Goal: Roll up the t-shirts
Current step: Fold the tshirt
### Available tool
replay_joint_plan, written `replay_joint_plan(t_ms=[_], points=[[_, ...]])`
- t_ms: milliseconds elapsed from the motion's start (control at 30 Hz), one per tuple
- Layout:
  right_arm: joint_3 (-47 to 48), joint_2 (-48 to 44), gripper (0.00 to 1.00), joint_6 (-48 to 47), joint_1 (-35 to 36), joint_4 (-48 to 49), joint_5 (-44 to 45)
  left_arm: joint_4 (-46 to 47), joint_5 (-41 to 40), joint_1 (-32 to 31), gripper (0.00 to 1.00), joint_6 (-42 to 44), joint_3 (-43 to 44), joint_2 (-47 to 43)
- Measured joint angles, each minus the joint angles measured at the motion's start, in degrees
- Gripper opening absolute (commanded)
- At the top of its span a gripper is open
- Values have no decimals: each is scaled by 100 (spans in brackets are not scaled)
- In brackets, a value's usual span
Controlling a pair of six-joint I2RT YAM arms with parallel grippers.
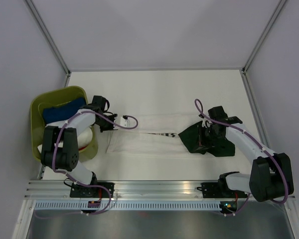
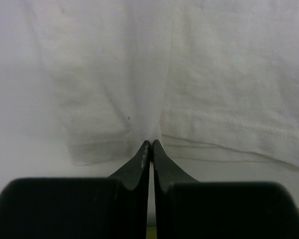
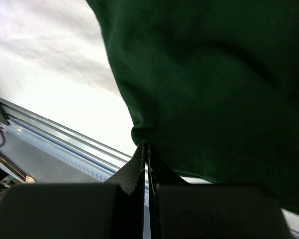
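A white t-shirt (image 1: 142, 143) with a dark print lies spread flat on the white table between the arms. My left gripper (image 1: 105, 124) is at its left edge, next to the basket. In the left wrist view the gripper (image 2: 150, 144) is shut, with the white t-shirt (image 2: 214, 84) puckered into the tips at its hem. A dark green t-shirt (image 1: 192, 139) lies crumpled at the right. My right gripper (image 1: 209, 135) is over it. In the right wrist view the gripper (image 3: 145, 145) is shut on a bunched edge of the green t-shirt (image 3: 214, 84).
An olive-green basket (image 1: 65, 92) stands at the left edge and holds a blue bundle (image 1: 62, 112) and a white bundle (image 1: 85, 139). An aluminium rail (image 1: 154, 186) runs along the near edge and also shows in the right wrist view (image 3: 65, 144). Walls enclose the table.
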Motion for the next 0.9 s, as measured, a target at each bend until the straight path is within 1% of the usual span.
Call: replay_joint_plan(t_ms=[67, 167, 200, 267, 300, 400, 500, 567, 633, 667, 700, 733, 767, 800, 833, 867, 900], points=[[0, 0, 0, 166, 24, 247, -37, 20, -2, 0, 10, -4, 2, 20], [0, 2, 0, 319, 50, 529, -46, 39, -11, 0, 15, -7, 33, 120], [0, 13, 1, 339, 61, 573, -44, 46, -13, 0, 24, -7, 39, 146], [-2, 59, 1, 367, 83, 610, -35, 48, -24, 0, 36, 0, 39, 166], [-2, 85, 0, 378, 92, 623, -31, 48, -24, 0, 49, 4, 39, 166], [-7, 146, 1, 444, 136, 750, -22, 48, -24, 0, 62, 35, 37, 164], [-2, 238, 1, 463, 219, 970, -33, 48, 2, 0, 65, 33, 37, 157], [63, 472, 0, 417, 297, 1093, -42, 46, 17, 0, 66, 31, 37, 144], [192, 769, 1, 345, 361, 1123, -44, 39, 46, -2, 70, 28, 39, 116], [273, 938, 2, 297, 396, 1145, -42, 35, 52, -4, 70, 22, 39, 92], [345, 1080, 3, 249, 426, 1158, -46, 24, 61, -7, 73, 13, 39, 57], [398, 1187, 10, 203, 459, 1158, -50, 11, 87, -13, 77, 4, 39, 22], [422, 1255, 18, 166, 490, 1163, -52, -13, 144, -17, 77, -33, 39, -42], [426, 1281, 29, 120, 511, 1161, -66, -35, 188, -20, 78, -63, 42, -85], [426, 1283, 47, 94, 544, 1147, -76, -66, 238, -31, 79, -109, 46, -136], [431, 1281, 55, 90, 562, 1134, -94, -101, 313, -46, 79, -170, 57, -175], [450, 1279, 62, 50, 581, 1121, -116, -129, 376, -70, 79, -249, 76, -216]])
